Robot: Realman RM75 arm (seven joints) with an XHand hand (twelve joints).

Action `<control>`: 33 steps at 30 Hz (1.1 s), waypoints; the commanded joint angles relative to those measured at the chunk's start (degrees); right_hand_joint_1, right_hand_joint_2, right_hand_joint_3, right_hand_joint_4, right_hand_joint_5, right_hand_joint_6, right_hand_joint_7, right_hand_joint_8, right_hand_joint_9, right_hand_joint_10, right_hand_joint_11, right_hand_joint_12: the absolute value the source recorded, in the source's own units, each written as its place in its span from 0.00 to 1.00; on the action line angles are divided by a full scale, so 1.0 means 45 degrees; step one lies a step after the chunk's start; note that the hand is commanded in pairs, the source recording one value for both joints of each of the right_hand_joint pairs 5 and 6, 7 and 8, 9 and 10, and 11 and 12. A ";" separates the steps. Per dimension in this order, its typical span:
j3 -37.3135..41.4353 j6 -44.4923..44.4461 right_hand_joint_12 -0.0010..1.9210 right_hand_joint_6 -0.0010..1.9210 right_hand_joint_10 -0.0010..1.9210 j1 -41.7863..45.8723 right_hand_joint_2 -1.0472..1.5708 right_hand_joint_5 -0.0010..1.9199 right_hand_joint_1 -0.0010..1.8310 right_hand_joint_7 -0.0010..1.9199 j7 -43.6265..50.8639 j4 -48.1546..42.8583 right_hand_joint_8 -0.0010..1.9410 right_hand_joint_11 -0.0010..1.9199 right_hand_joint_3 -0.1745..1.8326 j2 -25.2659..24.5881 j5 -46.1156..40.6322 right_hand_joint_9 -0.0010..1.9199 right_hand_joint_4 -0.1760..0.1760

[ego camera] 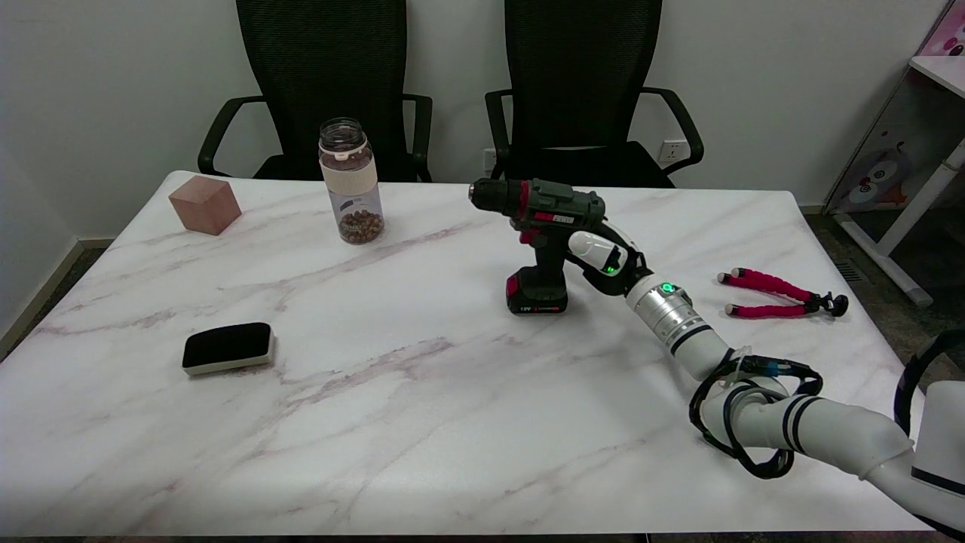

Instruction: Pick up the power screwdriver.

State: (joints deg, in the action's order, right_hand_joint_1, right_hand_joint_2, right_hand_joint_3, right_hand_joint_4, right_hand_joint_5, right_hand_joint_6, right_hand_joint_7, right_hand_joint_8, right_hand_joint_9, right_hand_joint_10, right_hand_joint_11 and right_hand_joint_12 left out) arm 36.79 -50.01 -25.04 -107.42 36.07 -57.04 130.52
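One step in hand: bringing the open hand around the tool's grip, by my judgement, ahead of any lift
Wooden block (205, 204): far left corner of the table (422, 422), well apart from the work
Eraser (227, 348): near left, well apart too
Jar (351, 181): upright, left of the tool, some way off; worth keeping the chuck from swinging toward it
Power screwdriver (540, 241): upright on its battery base near the table's middle, chuck pointing left, base seemingly resting on the surface
Right hand (603, 256): open at the tool's handle, still moving in from the right, just under the motor body
Fingers: hidden behind the handle, so I cannot tell whether they are touching it, but they are not clamped on it
Doing it well: wrap high on the handle, clear of the trigger, squeeze firmly, then raise straight up, since the heavy base may swing the tool
Tripod (776, 296): lying right of the arm, apart from it
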 commanded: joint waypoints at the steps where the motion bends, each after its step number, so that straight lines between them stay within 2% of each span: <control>1: -0.0108 0.0274 0.16 0.19 0.14 -0.0369 0.30 0.19 0.50 0.19 0.0356 -0.0203 0.19 0.16 0.52 -0.0348 0.0097 0.14 1.00; 15: -0.0174 0.0470 0.13 0.21 0.13 -0.0588 0.33 0.21 0.51 0.21 0.0356 -0.0224 0.21 0.13 0.48 -0.0457 0.0097 0.13 1.00; 33: -0.0382 0.0470 0.11 0.21 0.13 -0.0627 0.32 0.21 0.51 0.21 0.0356 -0.0127 0.21 0.11 0.51 -0.0497 0.0097 0.13 1.00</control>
State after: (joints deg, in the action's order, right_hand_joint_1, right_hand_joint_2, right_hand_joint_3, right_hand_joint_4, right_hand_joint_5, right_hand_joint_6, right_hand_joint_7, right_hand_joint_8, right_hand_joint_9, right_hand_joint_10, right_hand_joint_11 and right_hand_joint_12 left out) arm 35.62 -48.11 -27.53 -105.92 35.15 -58.96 130.90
